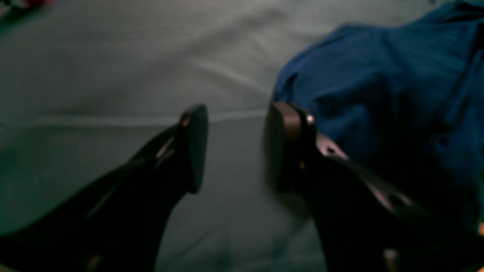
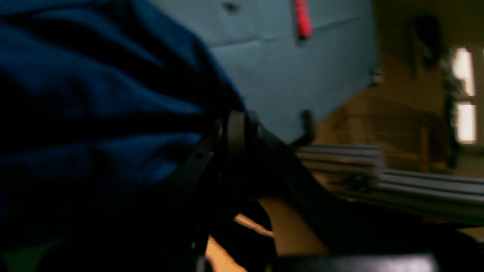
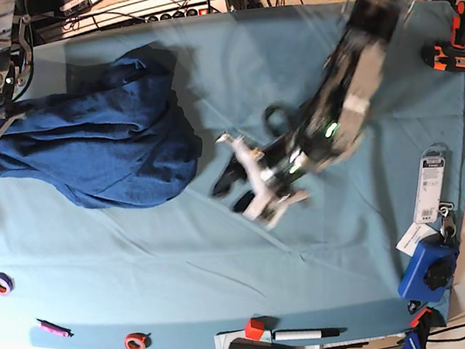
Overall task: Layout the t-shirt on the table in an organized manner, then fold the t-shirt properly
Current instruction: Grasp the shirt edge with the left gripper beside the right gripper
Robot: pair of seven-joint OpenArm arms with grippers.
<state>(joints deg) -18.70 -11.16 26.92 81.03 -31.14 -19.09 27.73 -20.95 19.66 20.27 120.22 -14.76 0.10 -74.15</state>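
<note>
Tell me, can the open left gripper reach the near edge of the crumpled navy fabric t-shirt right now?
Probably yes: the left gripper hangs open beside the t-shirt, only bare teal table cloth between.

Base view bright, evenly lit, left arm (image 3: pixel 351 85) motion-blurred, 2 wrist views dim and soft, left gripper (image 1: pixel 234 147) fingers near-black silhouettes, t-shirt (image 2: pixel 94 94) folds lost in shadow, window (image 2: pixel 465 94) blown out at right edge

Table (image 3: pixel 228 255) w/ teal cloth: t-shirt (image 3: pixel 113 149) bunched at one end, tape rolls (image 3: pixel 2 284) nr edge.
</note>
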